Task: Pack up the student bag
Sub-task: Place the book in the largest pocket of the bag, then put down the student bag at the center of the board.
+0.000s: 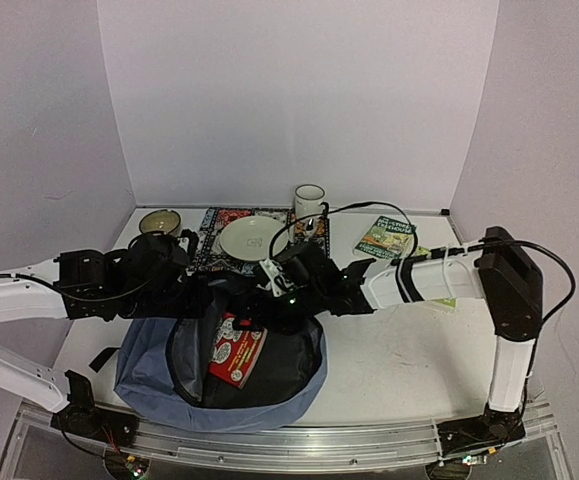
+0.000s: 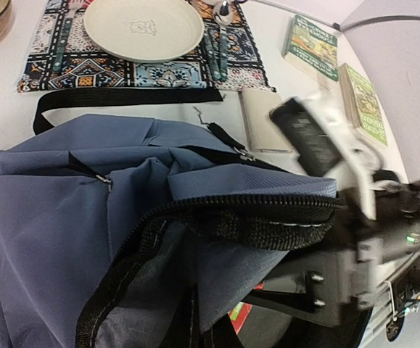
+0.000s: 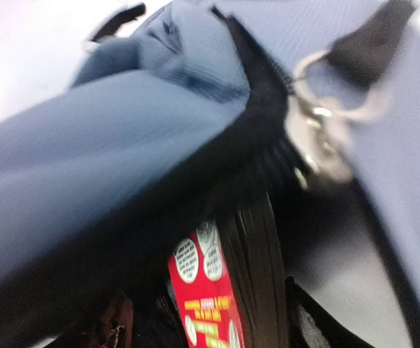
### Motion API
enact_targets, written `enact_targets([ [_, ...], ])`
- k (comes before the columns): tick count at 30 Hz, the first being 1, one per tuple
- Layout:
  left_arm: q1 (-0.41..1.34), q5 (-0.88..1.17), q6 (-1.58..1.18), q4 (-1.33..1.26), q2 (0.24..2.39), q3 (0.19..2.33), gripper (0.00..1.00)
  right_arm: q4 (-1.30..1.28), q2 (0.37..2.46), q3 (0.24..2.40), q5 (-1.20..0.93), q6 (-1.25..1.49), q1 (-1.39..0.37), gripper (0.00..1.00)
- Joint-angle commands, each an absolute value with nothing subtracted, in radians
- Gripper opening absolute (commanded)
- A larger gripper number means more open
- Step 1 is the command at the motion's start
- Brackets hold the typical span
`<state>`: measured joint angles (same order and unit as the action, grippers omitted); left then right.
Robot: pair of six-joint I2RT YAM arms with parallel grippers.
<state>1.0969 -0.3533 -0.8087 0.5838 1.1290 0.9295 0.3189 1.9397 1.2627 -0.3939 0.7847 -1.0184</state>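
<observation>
A: Where is the student bag being kept?

B: It is being carried by the table, at the near edge and left of the middle, between the two arms. Its main zipper is being held open, with the mouth turned upward.

A: What is being shown inside it?

B: A red packet with printed circles is being seen in the open compartment, against the dark lining. Whether it is a book or a box cannot be told.

A: How is the left tool being held?

B: It is being kept pressed together on the bag's rim at the far left of the mouth. In the left wrist view the blue cloth and the zipper edge are being drawn up toward it.

A: And the right tool?

B: It is being held at the far rim of the mouth, just above the red packet. Its own view is being blurred, so it cannot be told whether it is spread or pressed together.

A: What else is being carried by the table?

B: Behind the bag, a plate is being borne by a patterned placemat. A bowl is being seen to the left of the mat and a mug on its back right corner. A green book is lying to the right, well apart from the bag. A black strap is lying between bag and placemat.
</observation>
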Motion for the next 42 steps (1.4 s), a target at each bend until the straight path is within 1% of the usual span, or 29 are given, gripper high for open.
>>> enact_targets([
  [1, 1.096, -0.448, -0.869, 0.581, 1.124, 0.908, 0.0, 0.218, 1.805, 1.237, -0.288, 0.682, -1.02, 0.75],
  [5, 1.082, -0.476, -0.904, 0.607, 1.133, 0.881, 0.0, 0.143, 1.728, 1.204, -0.247, 0.612, -1.021, 0.78],
  [7, 1.067, -0.483, -0.92, 0.613, 1.132, 0.864, 0.0, 0.105, 1.682, 1.183, -0.212, 0.572, -1.019, 0.83],
  [11, 1.034, -0.479, -0.938, 0.612, 1.143, 0.823, 0.03, -0.007, 1.584, 1.148, -0.061, 0.496, -0.997, 0.93],
  [16, 0.986, -0.486, -0.965, 0.607, 1.179, 0.776, 0.1, -0.155, 1.495, 1.097, 0.158, 0.457, -0.887, 0.98],
  [20, 0.953, -0.492, -0.97, 0.599, 1.2, 0.758, 0.16, -0.19, 1.455, 1.038, 0.254, 0.431, -0.738, 0.98],
  [22, 0.944, -0.497, -0.97, 0.596, 1.199, 0.754, 0.23, -0.192, 1.447, 1.016, 0.297, 0.416, -0.665, 0.98],
  [27, 0.924, -0.507, -0.952, 0.595, 1.179, 0.762, 0.38, -0.188, 1.499, 1.008, 0.313, 0.375, -0.459, 0.98],
  [31, 0.916, -0.505, -0.932, 0.597, 1.158, 0.785, 0.56, -0.16, 1.596, 1.054, 0.312, 0.336, -0.336, 0.98],
  [39, 0.913, -0.479, -0.876, 0.605, 1.06, 0.862, 0.84, -0.141, 1.82, 1.203, 0.255, 0.307, -0.173, 0.98],
  [42, 0.913, -0.483, -0.851, 0.614, 1.031, 0.908, 0.89, -0.141, 1.874, 1.229, 0.239, 0.308, -0.154, 0.98],
])
